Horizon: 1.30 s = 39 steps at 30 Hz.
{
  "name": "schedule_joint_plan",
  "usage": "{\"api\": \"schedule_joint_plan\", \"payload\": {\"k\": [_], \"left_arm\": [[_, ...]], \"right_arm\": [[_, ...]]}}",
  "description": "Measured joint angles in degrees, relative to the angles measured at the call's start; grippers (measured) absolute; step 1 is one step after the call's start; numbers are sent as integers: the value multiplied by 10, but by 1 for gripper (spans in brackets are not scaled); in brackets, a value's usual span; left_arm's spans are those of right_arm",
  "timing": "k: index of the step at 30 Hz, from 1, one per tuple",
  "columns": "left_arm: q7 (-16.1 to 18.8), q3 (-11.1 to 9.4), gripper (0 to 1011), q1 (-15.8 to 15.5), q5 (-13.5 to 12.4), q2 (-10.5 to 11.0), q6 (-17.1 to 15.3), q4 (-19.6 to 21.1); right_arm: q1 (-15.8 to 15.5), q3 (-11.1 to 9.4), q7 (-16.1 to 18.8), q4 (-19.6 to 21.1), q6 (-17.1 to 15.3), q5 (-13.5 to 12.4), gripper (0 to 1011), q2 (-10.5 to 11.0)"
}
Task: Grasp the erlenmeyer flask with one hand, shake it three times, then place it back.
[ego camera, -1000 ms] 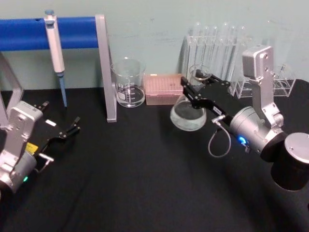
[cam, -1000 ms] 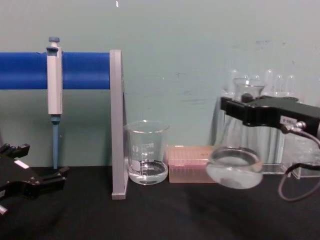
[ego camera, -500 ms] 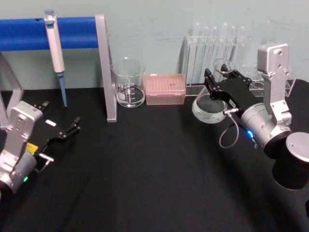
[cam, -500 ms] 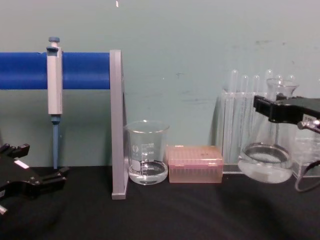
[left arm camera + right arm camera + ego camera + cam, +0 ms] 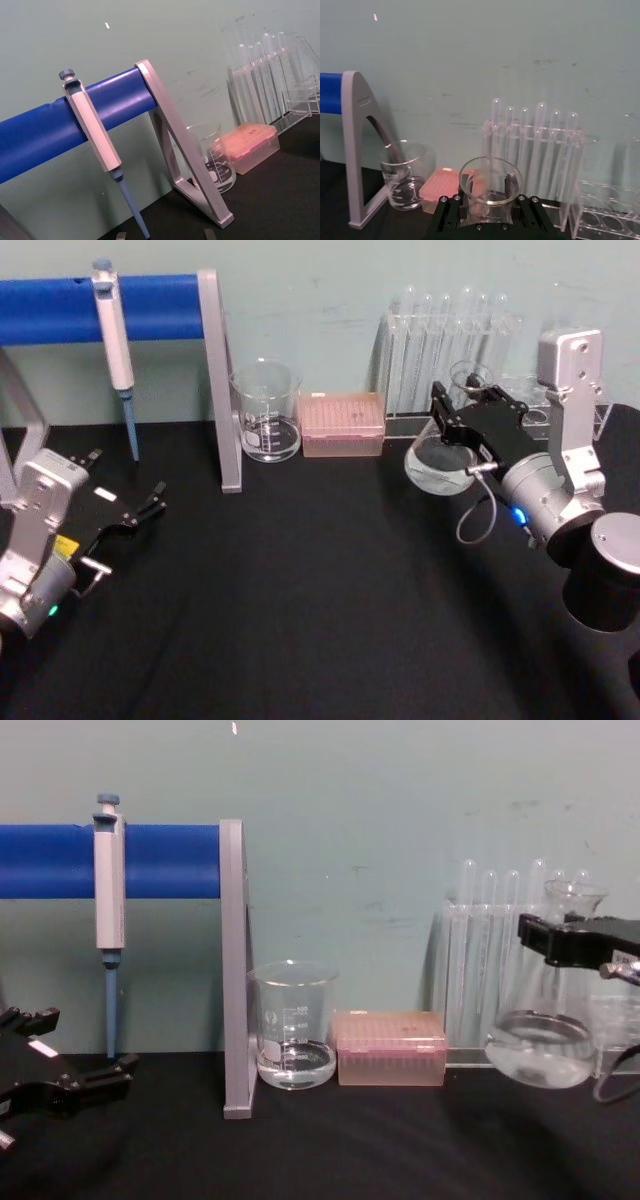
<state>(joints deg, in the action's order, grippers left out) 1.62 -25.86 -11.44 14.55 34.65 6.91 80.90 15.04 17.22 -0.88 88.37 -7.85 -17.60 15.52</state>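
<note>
The right end effector (image 5: 462,398) grips the erlenmeyer flask (image 5: 435,465) by its neck — the left end effector (image 5: 128,475) waits, fingers spread.

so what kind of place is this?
Looks like a lab bench: a pipette hanging on a blue rail, racked test tubes, a beaker, and the right gripper holding the erlenmeyer flask in its jaws. Left gripper parked left.
</note>
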Motion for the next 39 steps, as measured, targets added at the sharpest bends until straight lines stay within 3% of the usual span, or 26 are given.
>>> {"api": "schedule_joint_plan", "payload": {"k": [13, 24, 31, 39], "left_arm": [[0, 0, 1001, 0, 0, 0, 0, 0], [0, 0, 1001, 0, 0, 0, 0, 0], [0, 0, 1001, 0, 0, 0, 0, 0], [0, 0, 1001, 0, 0, 0, 0, 0]], "right_arm": [[-4, 4, 80, 12, -3, -5, 449, 10], [-3, 29, 208, 26, 11, -18, 449, 44], [3, 55, 286, 36, 32, -43, 449, 74], [11, 79, 344, 44, 46, -68, 449, 96]]}}
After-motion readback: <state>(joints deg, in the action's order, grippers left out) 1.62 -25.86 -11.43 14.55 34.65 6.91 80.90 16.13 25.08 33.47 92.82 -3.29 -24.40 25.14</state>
